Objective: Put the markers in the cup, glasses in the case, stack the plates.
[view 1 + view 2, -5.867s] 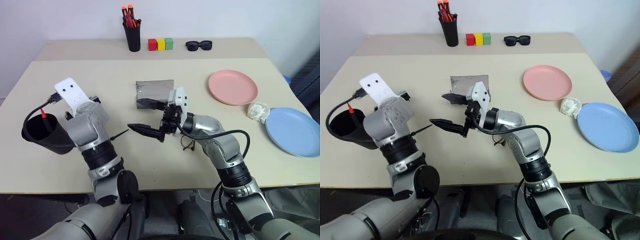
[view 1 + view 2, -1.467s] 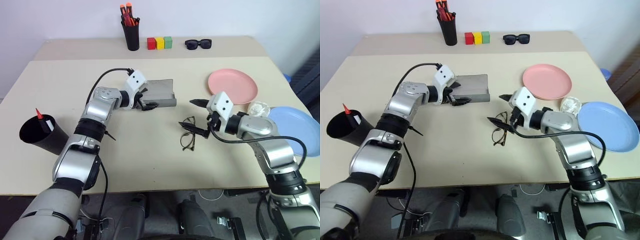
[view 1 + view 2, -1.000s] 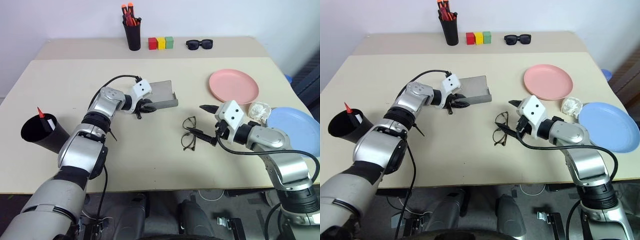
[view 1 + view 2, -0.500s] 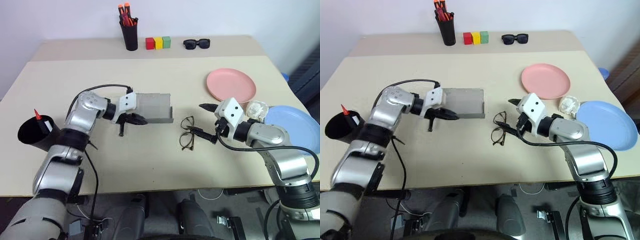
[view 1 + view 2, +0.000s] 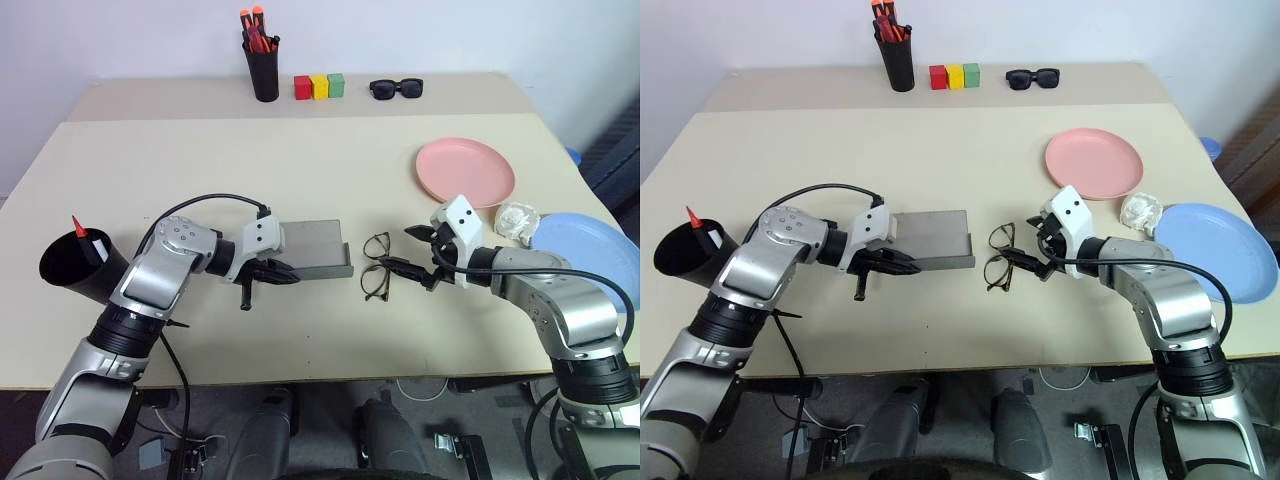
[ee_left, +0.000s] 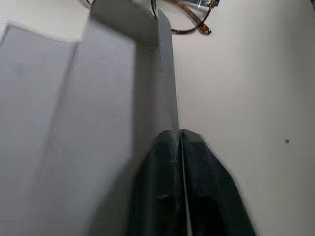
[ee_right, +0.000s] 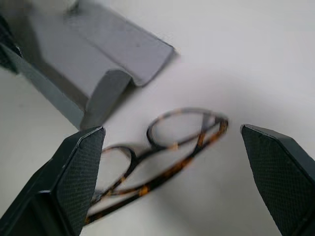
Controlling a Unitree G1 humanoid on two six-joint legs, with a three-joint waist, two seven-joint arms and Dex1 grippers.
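The left gripper (image 5: 278, 272) pinches the open case (image 5: 312, 250) steady just beside the glasses (image 5: 376, 266); the right gripper (image 7: 172, 162), spread wide, straddles them to pick up.

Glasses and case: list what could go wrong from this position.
1. The right gripper stands wide open around the glasses, which lie flat on the table; closing may press a thin rim or slide them away.
2. The left gripper pinches only one wall of the open case; the case may twist or slip during loading.
3. The case's end wall sits close to the glasses, so the frame may catch on it.
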